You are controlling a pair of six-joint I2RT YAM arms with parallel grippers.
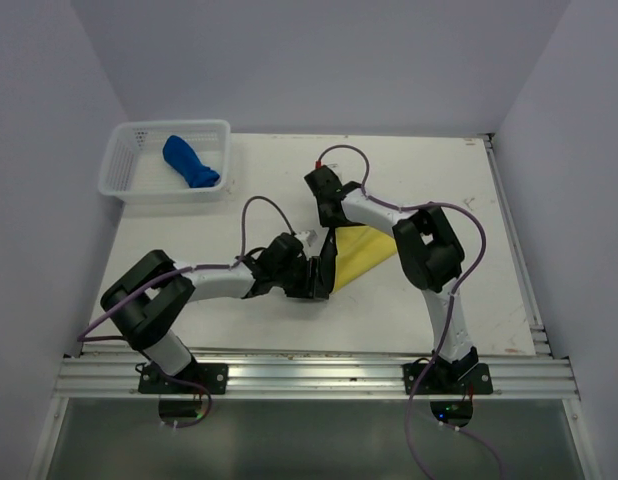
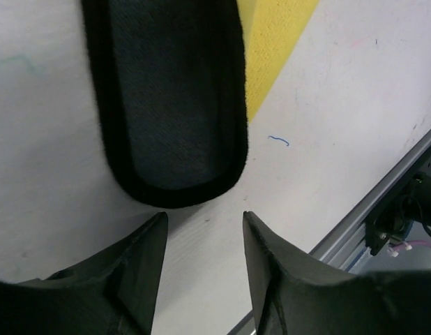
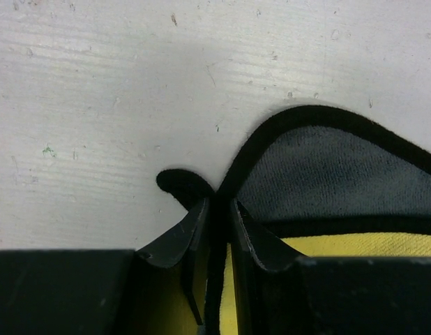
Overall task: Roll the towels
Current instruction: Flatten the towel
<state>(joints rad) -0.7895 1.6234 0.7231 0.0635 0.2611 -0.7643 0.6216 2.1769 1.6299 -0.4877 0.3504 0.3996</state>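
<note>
Roughly early stage, by my reading: one towel is being worked and no finished roll shows on the table [image 1: 169, 230].

Near edge, wrist view: left gripper [image 2: 205, 218] has its jaws apart with nothing between them, only bare table. A rounded corner of the yellow towel [image 1: 367, 250] lies just ahead at 12 o'clock, close to the fingertips but not touching them. That corner is turned over, grey side up with black edging, and a strip of yellow shows beyond it at 1 o'clock.

Centre, top view: the yellow towel lies mostly flat as a wedge, with the left gripper at its 8 o'clock side. I see a fold started along the left edge, but no coil.

Further on: right gripper [image 3: 217, 209] sits at the towel's 10 o'clock side. Its jaws are pinched on the black hem, which bunches into a small loop just past the tips. The grey flap spreads away to 2 o'clock and yellow shows under the fingers.

Far left, 10 o'clock from table centre: blue towel [image 1: 189, 160] lies in the basket [image 1: 117, 160] as a long bundle. I cannot tell whether it is a proper roll.

Judgement: the yellow towel has its rolling left to do, and the blue one's status is uncertain.
</note>
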